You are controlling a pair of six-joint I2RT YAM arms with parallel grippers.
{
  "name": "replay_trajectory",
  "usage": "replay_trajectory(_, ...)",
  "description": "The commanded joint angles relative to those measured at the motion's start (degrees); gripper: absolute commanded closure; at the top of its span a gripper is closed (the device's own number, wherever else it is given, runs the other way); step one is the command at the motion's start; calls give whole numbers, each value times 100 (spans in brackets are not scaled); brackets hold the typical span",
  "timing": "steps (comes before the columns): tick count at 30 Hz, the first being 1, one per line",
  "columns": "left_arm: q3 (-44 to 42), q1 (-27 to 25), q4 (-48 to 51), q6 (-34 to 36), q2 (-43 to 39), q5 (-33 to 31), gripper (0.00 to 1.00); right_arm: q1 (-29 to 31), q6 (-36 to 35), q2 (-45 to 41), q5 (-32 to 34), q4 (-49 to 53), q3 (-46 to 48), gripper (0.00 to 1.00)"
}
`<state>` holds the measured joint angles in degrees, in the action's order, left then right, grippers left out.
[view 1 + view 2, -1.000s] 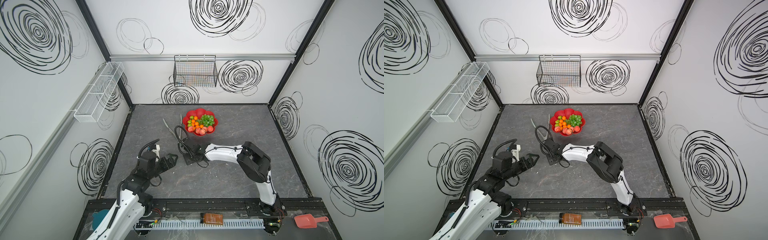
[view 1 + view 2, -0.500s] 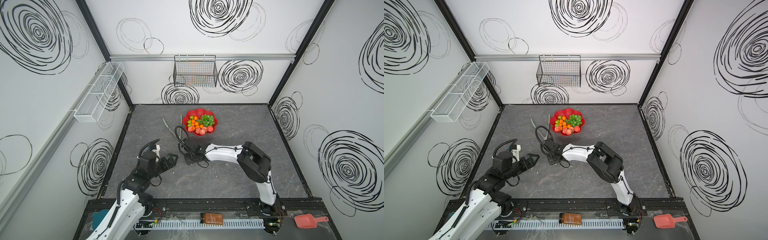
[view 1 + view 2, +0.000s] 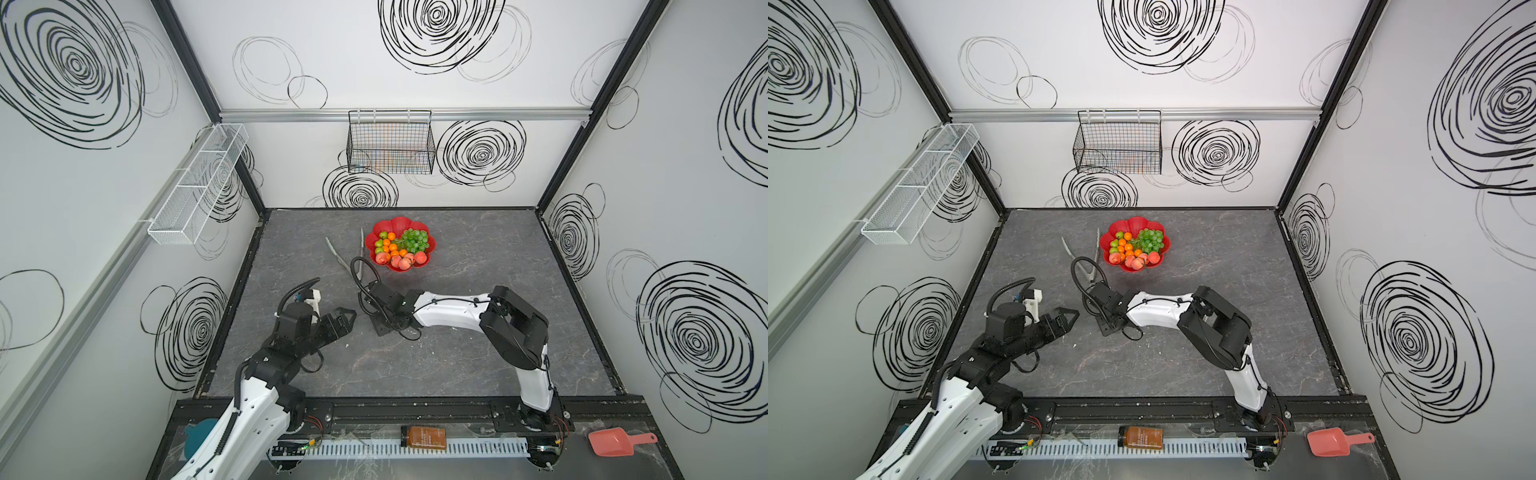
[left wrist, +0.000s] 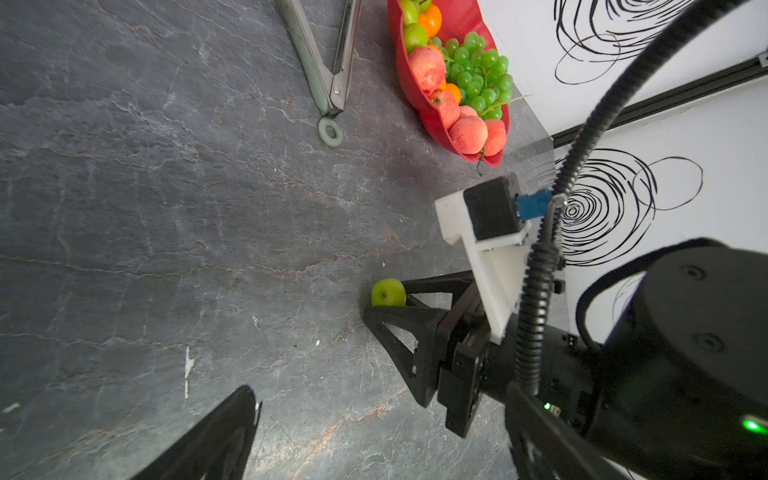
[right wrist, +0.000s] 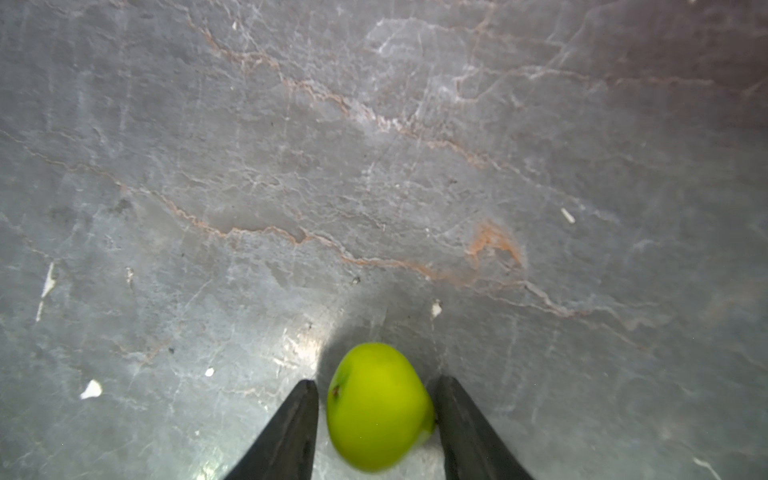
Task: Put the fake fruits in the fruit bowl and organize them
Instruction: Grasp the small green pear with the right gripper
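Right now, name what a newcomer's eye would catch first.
The red fruit bowl, heaped with fake fruits, glows at the back of the grey table. Nearer, one green pear sits on the table between the jaws of the right end effector. Beside the bowl lie metal tongs.

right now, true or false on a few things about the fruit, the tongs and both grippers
1. The right gripper has its jaws either side of a green pear on the table. True.
2. The grapes lie on the table beside the fruit bowl. False: they are in the bowl.
3. Metal tongs lie on the table beside the bowl. True.
4. The left gripper holds a peach. False: it is open and empty.
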<state>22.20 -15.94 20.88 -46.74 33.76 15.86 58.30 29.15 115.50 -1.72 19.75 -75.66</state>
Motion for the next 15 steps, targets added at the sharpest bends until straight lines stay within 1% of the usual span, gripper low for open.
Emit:
replay_trajectory(1,24,43,-242,51,-18,32,4,83,82,139,-101,621,205,52)
replay_trajectory(15,24,39,-240,51,-27,49,4,67,118,95,-101,592,150,58)
